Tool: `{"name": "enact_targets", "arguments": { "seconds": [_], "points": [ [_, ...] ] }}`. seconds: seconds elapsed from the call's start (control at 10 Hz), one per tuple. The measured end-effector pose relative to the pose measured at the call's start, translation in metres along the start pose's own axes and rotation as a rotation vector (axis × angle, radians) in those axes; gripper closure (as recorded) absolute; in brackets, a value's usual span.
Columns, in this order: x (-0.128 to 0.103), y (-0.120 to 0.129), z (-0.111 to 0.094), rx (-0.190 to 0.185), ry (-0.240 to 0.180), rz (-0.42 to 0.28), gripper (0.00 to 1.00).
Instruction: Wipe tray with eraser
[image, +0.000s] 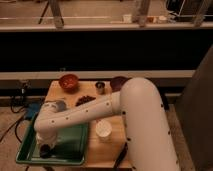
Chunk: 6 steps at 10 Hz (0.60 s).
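The green tray (75, 148) lies at the front left of the wooden table. My white arm reaches from the right across the table and down into it. My gripper (46, 149) is low over the tray's front left corner. A small dark shape (45, 151) sits at the gripper's tip against the tray floor. It looks like the eraser, but I cannot separate it from the gripper.
On the table behind stand an orange bowl (68, 81), a small dark cup (100, 88), a dark bowl (118, 81) partly behind my arm, and a brown heap (86, 99). A white cup (103, 129) stands right of the tray. A black long-handled tool (120, 157) lies at the front.
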Motion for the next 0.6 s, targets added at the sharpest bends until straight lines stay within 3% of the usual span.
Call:
{"name": "enact_targets", "arguments": {
  "seconds": [0.3,0.6],
  "points": [
    [0.024,-0.018,-0.004,-0.009,0.016,-0.055,1.0],
    [0.05,-0.012,-0.013,-0.022,0.058,-0.041,1.0]
  ]
}}
